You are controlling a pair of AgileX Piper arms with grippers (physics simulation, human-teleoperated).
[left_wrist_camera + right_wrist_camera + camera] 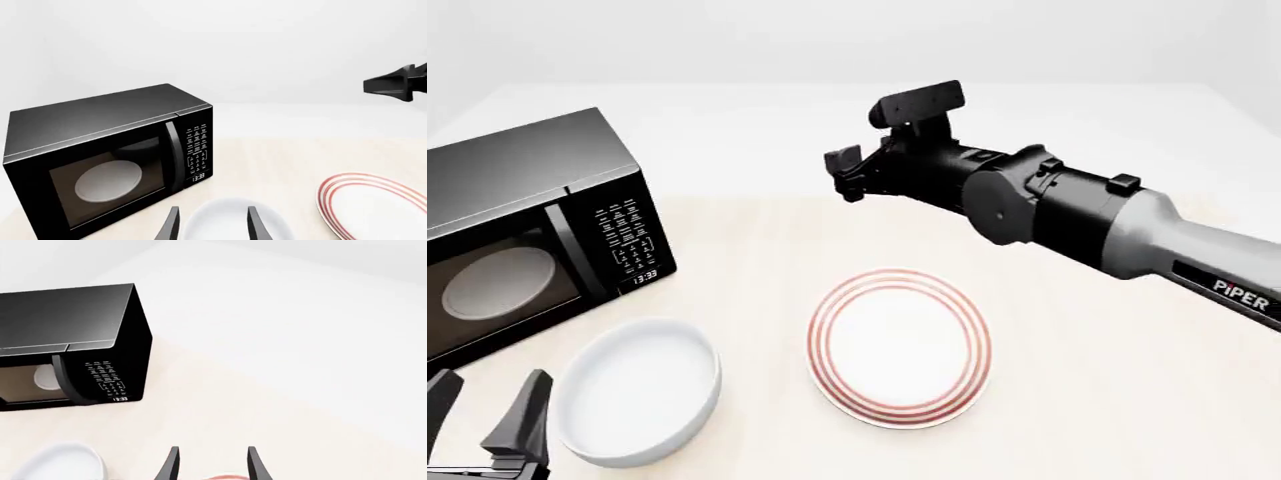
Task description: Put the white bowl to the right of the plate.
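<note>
Far left stands a black microwave [534, 235], door shut. Near left, the left gripper [487, 415] hangs just beside the bowl [638, 388], jaws well apart and empty. The bowl sits upright on the tabletop [1094, 400], left of the plate [898, 347], the two near but apart. It looks rigid, glossy and likely slippery, probably breakable; pinching the thin rim over one wall seems the surest hold. The right gripper [847, 172] hovers high beyond the plate, jaws parted, holding nothing. The pale tabletop right of the plate is bare, giving ample room.
</note>
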